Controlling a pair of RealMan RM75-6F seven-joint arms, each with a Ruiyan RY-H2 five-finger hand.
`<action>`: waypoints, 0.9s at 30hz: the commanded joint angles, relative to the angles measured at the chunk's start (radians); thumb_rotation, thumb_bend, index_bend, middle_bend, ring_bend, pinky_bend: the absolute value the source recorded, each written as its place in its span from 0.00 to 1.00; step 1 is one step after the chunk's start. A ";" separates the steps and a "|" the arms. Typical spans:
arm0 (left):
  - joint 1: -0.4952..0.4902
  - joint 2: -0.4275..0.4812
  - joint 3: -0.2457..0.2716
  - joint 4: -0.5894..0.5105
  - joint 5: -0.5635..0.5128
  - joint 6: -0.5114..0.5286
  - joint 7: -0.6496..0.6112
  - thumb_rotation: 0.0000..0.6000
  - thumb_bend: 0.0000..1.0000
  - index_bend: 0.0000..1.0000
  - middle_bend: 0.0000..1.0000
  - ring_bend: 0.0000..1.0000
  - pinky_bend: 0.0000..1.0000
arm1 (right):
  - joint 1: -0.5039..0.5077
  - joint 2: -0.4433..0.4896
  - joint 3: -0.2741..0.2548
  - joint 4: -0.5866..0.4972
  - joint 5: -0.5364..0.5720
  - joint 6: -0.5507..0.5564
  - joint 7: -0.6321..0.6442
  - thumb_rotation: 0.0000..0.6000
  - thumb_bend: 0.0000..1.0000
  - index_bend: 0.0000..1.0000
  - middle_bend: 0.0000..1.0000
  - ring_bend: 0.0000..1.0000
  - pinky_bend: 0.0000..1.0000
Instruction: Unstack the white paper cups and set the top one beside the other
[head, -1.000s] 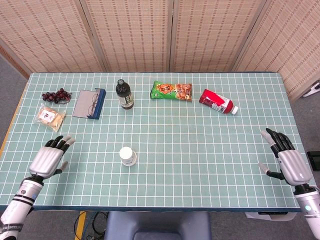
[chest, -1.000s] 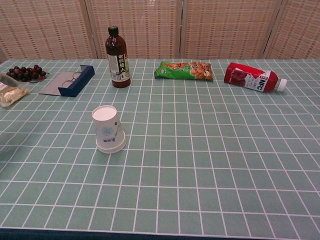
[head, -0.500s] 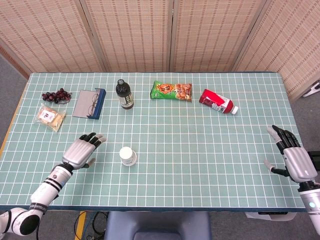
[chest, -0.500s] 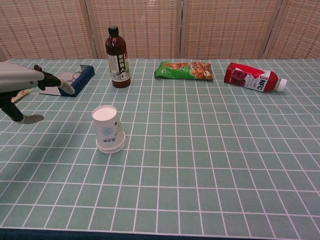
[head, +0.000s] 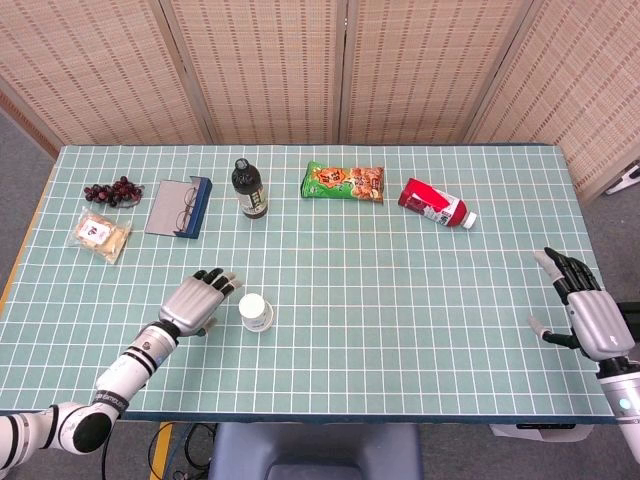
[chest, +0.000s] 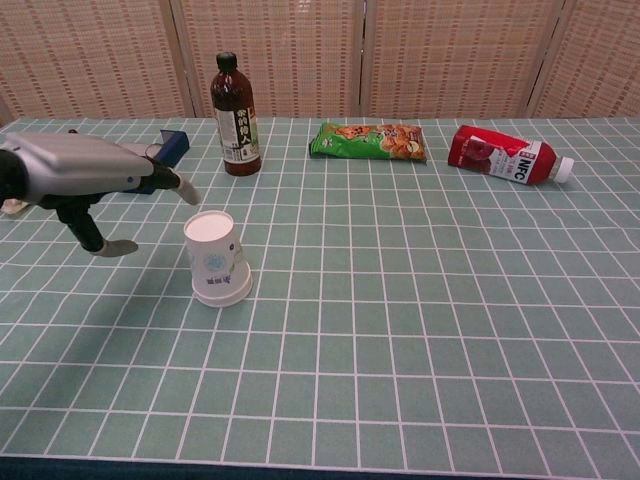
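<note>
The stacked white paper cups (head: 256, 312) (chest: 217, 259) stand upside down on the green checked table, left of centre near the front. My left hand (head: 197, 300) (chest: 88, 175) hovers just left of the stack with fingers spread, holding nothing and a small gap from the cups. Far to the right, near the table's edge, my right hand (head: 588, 314) is open with its fingers pointing away from me; only the head view shows it.
Along the back stand a dark bottle (head: 248, 189), a green snack bag (head: 343, 183) and a red bottle lying on its side (head: 435, 204). At the back left are a blue glasses case (head: 180, 207), grapes (head: 110, 191) and a small packet (head: 101, 235).
My left hand has swept rightward from the table's left edge to just beside the cups. The right hand has drifted slightly outward. The cups have not moved.
</note>
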 joint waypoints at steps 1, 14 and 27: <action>-0.039 -0.022 0.014 -0.013 -0.053 0.019 0.044 1.00 0.41 0.15 0.10 0.08 0.17 | 0.004 0.002 -0.003 0.006 -0.006 -0.004 0.013 1.00 0.25 0.00 0.00 0.00 0.00; -0.160 -0.058 0.035 -0.051 -0.204 0.074 0.145 1.00 0.41 0.15 0.10 0.08 0.17 | 0.018 0.004 -0.014 0.029 -0.025 -0.023 0.057 1.00 0.25 0.00 0.00 0.00 0.00; -0.212 -0.076 0.074 -0.056 -0.247 0.115 0.158 1.00 0.41 0.16 0.10 0.08 0.17 | 0.011 0.008 -0.015 0.031 -0.031 0.000 0.070 1.00 0.25 0.00 0.00 0.00 0.00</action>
